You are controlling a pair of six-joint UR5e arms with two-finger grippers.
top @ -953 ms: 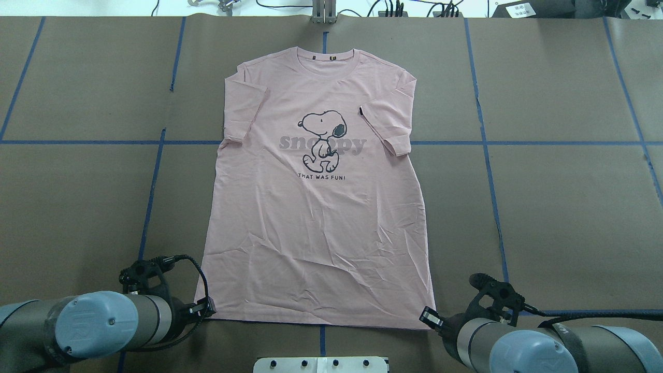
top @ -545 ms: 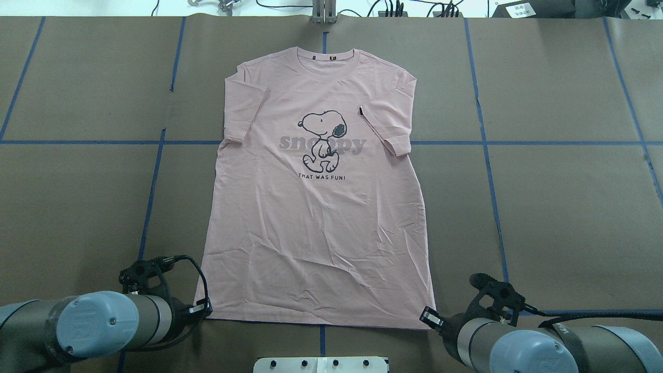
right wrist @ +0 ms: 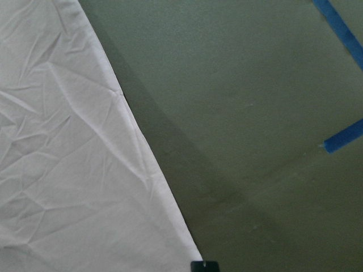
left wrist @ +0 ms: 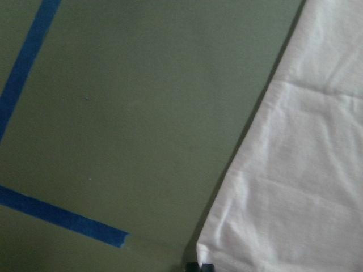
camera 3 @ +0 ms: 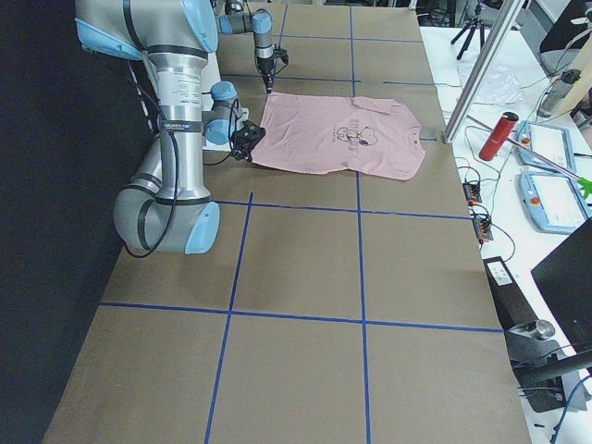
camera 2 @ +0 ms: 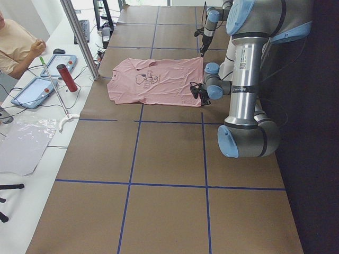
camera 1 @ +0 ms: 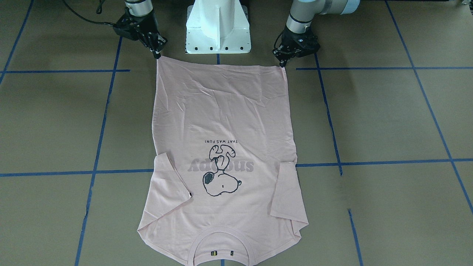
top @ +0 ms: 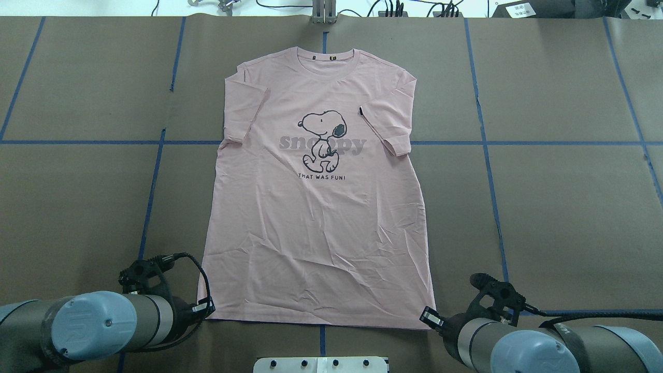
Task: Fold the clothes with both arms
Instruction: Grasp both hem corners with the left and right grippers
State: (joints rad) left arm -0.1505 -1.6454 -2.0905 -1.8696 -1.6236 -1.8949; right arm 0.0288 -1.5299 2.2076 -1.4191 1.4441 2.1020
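The pale pink T-shirt (top: 316, 223) lies flat on the table with its dog print up, collar at the far side and hem toward me. My left gripper (top: 207, 309) is down at the hem's left corner, its fingers drawn to a point (camera 1: 282, 63) on the cloth. My right gripper (top: 427, 316) sits at the hem's right corner, also pinched to a point (camera 1: 158, 54). In each wrist view the shirt (left wrist: 295, 187) (right wrist: 68, 170) runs to its corner right at the dark fingertips at the bottom edge. Both sleeves are folded in over the body.
The white pedestal (camera 1: 218, 26) stands between the two arms, just behind the hem. Blue tape lines (top: 150, 197) cross the brown table cover. Beyond the far edge are a metal pole (camera 2: 79, 37), a red bottle (camera 2: 67, 78), tablets and a seated person (camera 2: 16, 45).
My left gripper has closed on the hem's left corner. The right arm and the rest of the shirt have not moved.
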